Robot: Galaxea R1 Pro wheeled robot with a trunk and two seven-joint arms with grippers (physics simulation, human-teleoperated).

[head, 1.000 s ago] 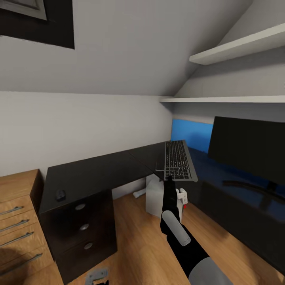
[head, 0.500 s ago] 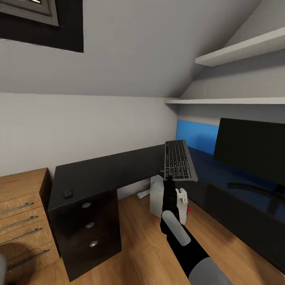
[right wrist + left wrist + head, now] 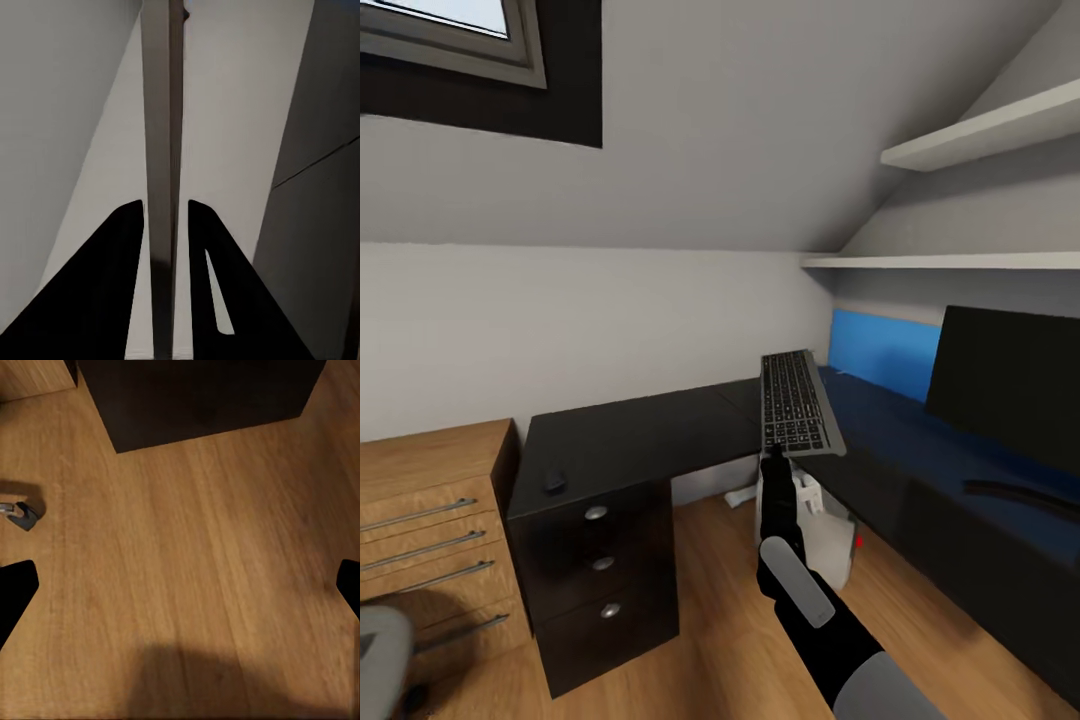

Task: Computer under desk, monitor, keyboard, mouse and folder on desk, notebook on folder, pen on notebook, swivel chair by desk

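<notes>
Head view shows the right gripper [image 3: 777,458] pinching the near short edge of the flat dark grey keyboard [image 3: 795,402] and holding it up in the air over the corner of the long black L-shaped desk [image 3: 640,435]. Right wrist view shows the two black fingers [image 3: 112,262] closed on the keyboard's thin edge [image 3: 163,150]. A small black mouse [image 3: 555,481] sits on the left end of the desk, above three drawers with round silver knobs [image 3: 597,512]. A wide black monitor [image 3: 1010,385] stands on the right part of the desk. A boxy white computer [image 3: 825,530] sits on the wooden floor [image 3: 710,620] under the desk. Left wrist view shows the left gripper [image 3: 180,592] wide open over the floor, holding nothing.
</notes>
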